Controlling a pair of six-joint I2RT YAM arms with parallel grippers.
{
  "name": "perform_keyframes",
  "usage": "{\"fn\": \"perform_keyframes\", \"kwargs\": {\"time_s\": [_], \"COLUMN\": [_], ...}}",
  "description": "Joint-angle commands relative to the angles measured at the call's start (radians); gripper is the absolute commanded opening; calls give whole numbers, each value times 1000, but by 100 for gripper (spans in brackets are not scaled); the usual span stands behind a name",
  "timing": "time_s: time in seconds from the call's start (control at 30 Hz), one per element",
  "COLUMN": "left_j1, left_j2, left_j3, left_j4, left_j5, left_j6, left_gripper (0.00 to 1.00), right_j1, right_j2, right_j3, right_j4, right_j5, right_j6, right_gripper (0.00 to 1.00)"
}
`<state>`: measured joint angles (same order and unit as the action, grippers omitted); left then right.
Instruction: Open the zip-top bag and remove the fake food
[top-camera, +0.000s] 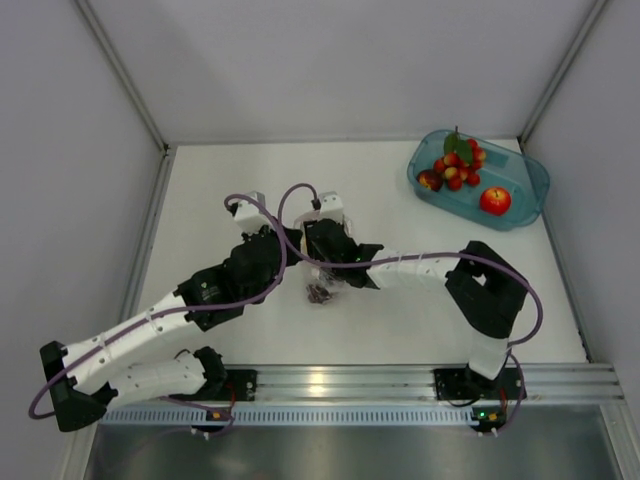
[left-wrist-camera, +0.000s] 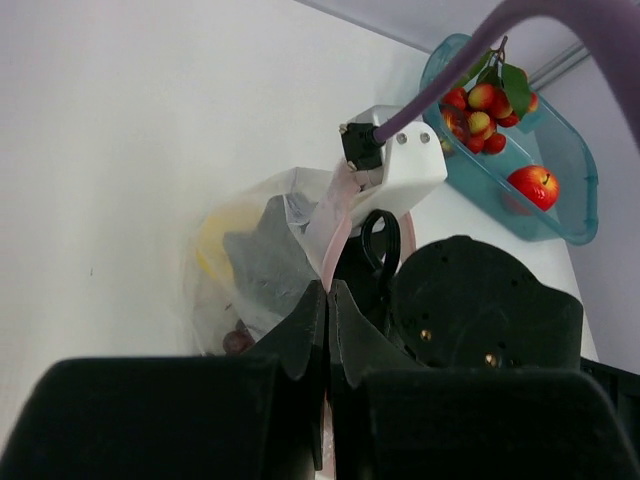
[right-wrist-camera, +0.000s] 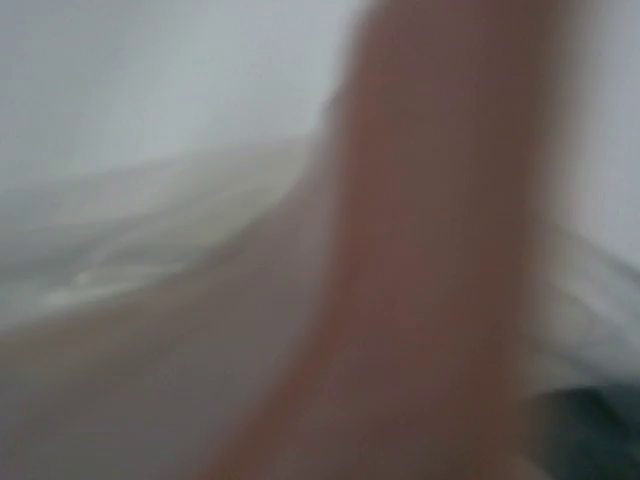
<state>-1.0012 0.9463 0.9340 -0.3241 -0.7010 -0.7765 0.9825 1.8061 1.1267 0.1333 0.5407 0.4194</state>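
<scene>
The zip-top bag (top-camera: 335, 290) sits on the table (top-camera: 250, 180) at the centre of the top view. At upper right, a tub (top-camera: 525, 175) holds berries (top-camera: 458, 165), with an apple (top-camera: 494, 200) to their lower right.

Right wrist cam is all blur, too close. Only a pinkish-brown band (right-wrist-camera: 430, 240) from 12 to 6 o'clock and a dark smear (right-wrist-camera: 590, 430) at 5; can't ID either. From above, the right end effector (top-camera: 328, 258) has its jaws hidden under its own wrist, state unreadable. Overhead, the zip-top bag (left-wrist-camera: 262, 195) is mostly covered by both wrists. In the left wrist cam its lower edge sits behind the fingers of the left end effector (left-wrist-camera: 328, 300). Inside, the fake food (left-wrist-camera: 213, 250) is just a yellow smudge and a dark lump through plastic.
</scene>
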Motion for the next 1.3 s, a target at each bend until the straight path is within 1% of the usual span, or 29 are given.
{"fn": "perform_keyframes", "kwargs": {"time_s": [0.0, 0.2, 0.33, 0.37, 0.4, 0.43, 0.67, 0.7, 0.73, 0.8, 0.83, 0.9, 0.93, 1.03, 1.13, 1.27], "left_j1": [3, 16, 26, 29, 32, 33, 42, 44, 45, 50, 52, 55, 58, 65, 69, 72], "left_j2": [-20, -4, -4, -4, -6, -7, -11, -11, -12, -12, -14, -11, -9, -6, -7, -15], "left_j3": [3, -20, -26, -27, -29, -32, -37, -38, -38, -41, -43, -43, -43, -41, -44, -46], "left_j4": [20, 11, 11, 11, 11, 11, 11, 11, 11, 11, 11, 13, 11, 13, 13, 13], "left_j5": [-15, -12, -9, -9, -9, -9, 5, 5, 6, 11, 12, 17, 20, 28, 29, 28], "left_j6": [23, 23, 23, 26, 26, 26, 34, 33, 33, 34, 34, 36, 36, 34, 31, 31], "left_gripper": [0, 0, 0, 0, 0, 0, 0, 0, 0, 0, 0, 0, 0, 0, 0, 0], "right_j1": [-59, -70, -71, -71, -73, -76, -102, -104, -105, -108, -108, -110, -110, -108, -108, -100], "right_j2": [51, 96, 163, 176, 189, 211, 274, 280, 298, 299, 283, 266, 260, 239, 191, 112], "right_j3": [45, 84, 130, 152, 159, 162, 183, 191, 200, 206, 194, 165, 165, 160, 119, 59], "right_j4": [-36, -66, -130, -176, -185, -190, -182, -182, -195, -196, -151, -112, -106, -87, -32, 8], "right_j5": [-27, -62, -82, -84, -84, -88, -131, -140, -143, -134, -137, -143, -143, -137, -145, -150], "right_j6": [-8, -16, -14, -10, -7, -5, 2, -2, -5, -5, -8, -19, -24, -48, -65, -82], "right_gripper": [50, 61, 67, 70, 70, 70, 81, 84, 92, 88, 86, 83, 78, 68, 62, 60]}}
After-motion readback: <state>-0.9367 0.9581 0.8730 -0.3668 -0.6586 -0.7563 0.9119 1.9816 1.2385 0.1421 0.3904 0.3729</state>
